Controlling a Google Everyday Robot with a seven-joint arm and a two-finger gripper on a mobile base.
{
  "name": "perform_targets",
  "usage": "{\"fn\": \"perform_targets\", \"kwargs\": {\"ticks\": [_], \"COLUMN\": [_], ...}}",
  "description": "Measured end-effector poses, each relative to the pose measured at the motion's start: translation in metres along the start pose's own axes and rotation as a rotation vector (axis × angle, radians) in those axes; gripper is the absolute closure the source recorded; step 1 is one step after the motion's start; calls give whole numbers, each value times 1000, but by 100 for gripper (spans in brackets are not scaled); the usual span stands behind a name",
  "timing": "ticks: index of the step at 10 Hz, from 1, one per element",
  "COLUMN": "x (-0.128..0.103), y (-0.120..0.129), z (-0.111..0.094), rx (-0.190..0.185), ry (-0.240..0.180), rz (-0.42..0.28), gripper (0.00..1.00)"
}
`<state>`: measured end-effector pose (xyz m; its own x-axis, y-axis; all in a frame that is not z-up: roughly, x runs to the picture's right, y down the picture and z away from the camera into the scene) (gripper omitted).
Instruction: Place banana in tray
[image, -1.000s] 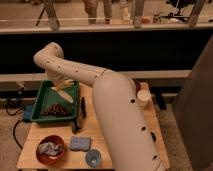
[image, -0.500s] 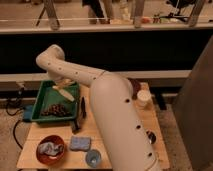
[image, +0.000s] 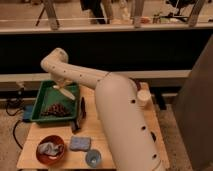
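The green tray (image: 44, 95) stands at the table's back left, with a dark reddish-brown pile (image: 56, 109) in its front part. My gripper (image: 62, 86) hangs from the bent white arm (image: 80, 75) over the tray's back right part. The pale cream-yellow banana (image: 65, 93) shows right at the gripper's tip, slanted. I cannot tell whether it is held or resting in the tray.
A red bowl (image: 50, 151) with a grey cloth, a blue sponge (image: 80, 143) and a small blue cup (image: 93, 158) sit at the table's front left. A black tool (image: 79, 114) lies beside the tray. A white cup (image: 144, 98) stands at the right. My arm covers the table's middle.
The arm's elbow has shifted slightly right. The gripper and the banana have dropped lower over the tray.
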<state>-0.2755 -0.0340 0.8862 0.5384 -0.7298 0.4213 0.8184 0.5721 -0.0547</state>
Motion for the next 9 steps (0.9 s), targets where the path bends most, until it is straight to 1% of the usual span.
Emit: {"fn": "perform_targets", "kwargs": {"ticks": [2, 3, 4, 5, 7, 8, 9], "x": [5, 8, 9, 10, 11, 11, 9], "y": [4, 5, 5, 3, 1, 1, 4], "z": [6, 7, 10, 9, 8, 8, 9], "rx": [-5, -9, -14, -13, -11, -12, -17], "ry": [-1, -11, -30, -43, -47, -47, -47], "rz": [7, 9, 11, 13, 13, 14, 14], "gripper": [31, 24, 20, 20, 20, 22, 30]}}
